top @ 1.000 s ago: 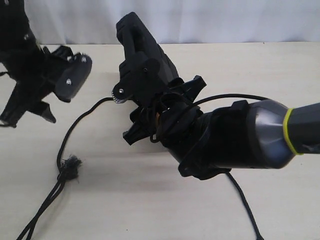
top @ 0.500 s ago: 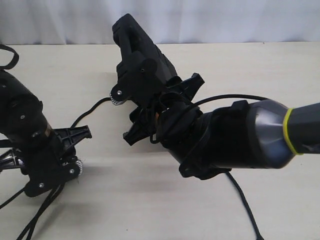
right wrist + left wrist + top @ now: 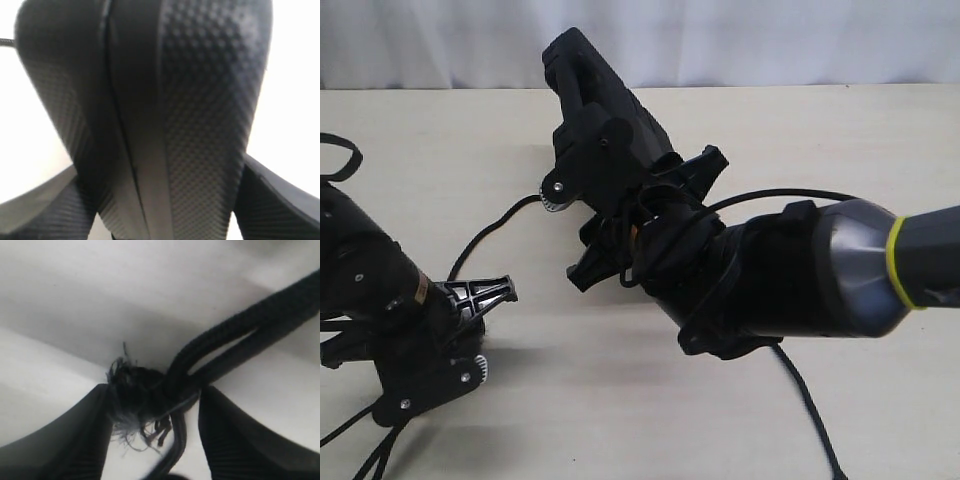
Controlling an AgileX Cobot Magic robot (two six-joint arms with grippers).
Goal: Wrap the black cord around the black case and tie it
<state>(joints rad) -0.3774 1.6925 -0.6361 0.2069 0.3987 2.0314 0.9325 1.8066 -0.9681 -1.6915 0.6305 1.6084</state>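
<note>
Knot [image 3: 132, 400] first: at lower left the left gripper [image 3: 460, 345] straddles the cord's [image 3: 225, 340] frayed end, jaws open, not yet pinching. It should close squarely on the doubled strands beside the knot so nothing slips. Farther up, mid-frame, the right gripper [image 3: 645, 220] clamps the tilted case [image 3: 605, 100] and should hold it steady.

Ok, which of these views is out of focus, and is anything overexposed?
Exterior view: sharp, evenly lit. Left wrist view: the black cord and its frayed knot look soft, too near the lens. Right wrist view: the black case is partly blurred, background blown out white.
</note>
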